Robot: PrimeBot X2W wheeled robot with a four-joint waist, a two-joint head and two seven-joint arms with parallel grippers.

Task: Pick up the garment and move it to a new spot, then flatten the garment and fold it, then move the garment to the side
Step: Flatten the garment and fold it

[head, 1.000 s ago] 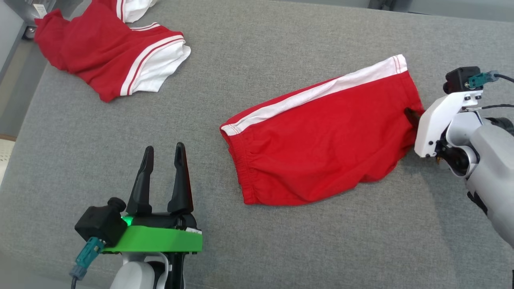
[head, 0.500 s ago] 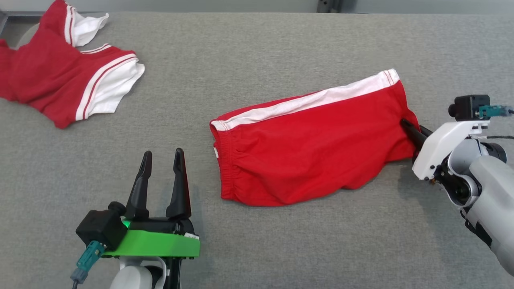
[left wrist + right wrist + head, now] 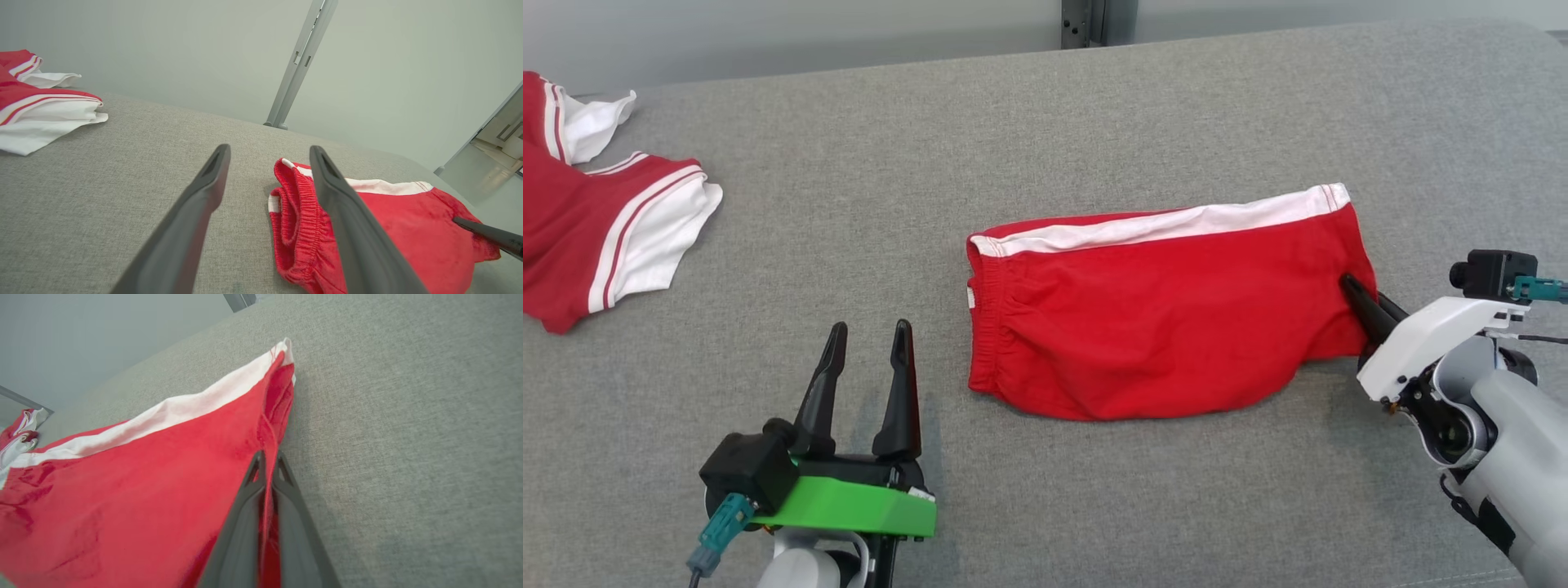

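The garment (image 3: 1160, 314) is a pair of red shorts with a white side stripe, lying across the middle of the grey padded surface (image 3: 1045, 131). Its elastic waistband points left and its leg hem right. My right gripper (image 3: 1349, 286) is shut on the hem at the garment's right edge; in the right wrist view the two fingers (image 3: 249, 514) pinch a strip of the red cloth (image 3: 143, 490). My left gripper (image 3: 872, 335) stands open at the lower left, apart from the waistband (image 3: 294, 212), with nothing between its fingers.
A second red and white garment (image 3: 596, 237) lies crumpled at the far left, also seen as red and white cloth (image 3: 36, 106) in the left wrist view. A grey wall with a metal post (image 3: 1086, 20) runs behind the surface's far edge.
The camera has shifted. My right gripper has closed on the garment's right hem, and the garment now lies more level and stretched out. My left gripper stays open.
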